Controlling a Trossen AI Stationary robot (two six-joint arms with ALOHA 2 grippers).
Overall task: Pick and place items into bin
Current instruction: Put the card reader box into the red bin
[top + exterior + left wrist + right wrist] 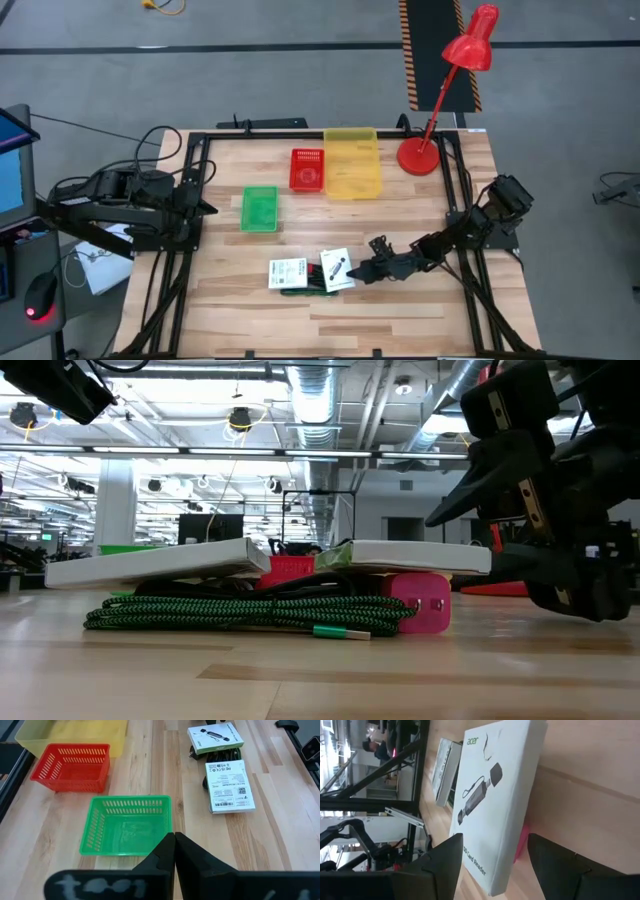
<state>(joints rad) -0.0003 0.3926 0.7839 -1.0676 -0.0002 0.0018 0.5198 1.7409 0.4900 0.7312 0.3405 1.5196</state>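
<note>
**Right gripper spread beside a white box at the table's front**

The wooden table (420,300) carries everything described here. At its far side, a yellow bin (352,163) is seen next to a smaller red basket (307,169), and a green basket (259,208) is set nearer the left arm. A red desk lamp (440,110) is stood at the far right corner.

Near the front middle, two white printed boxes are laid side by side: the left box (287,272) and the right box (336,268), which bears a picture of a card reader. Both are propped on a green-and-black braided cable bundle (240,612), as the low view shows, and a pink item (425,603) is tucked under the right box.

The right gripper (365,273) is held low at the right box's edge, its fingers (440,862) spread wide with the box's near end between them, nothing clamped.

The left gripper (174,851) is parked at the table's left edge, its fingers pressed together and empty.
</note>
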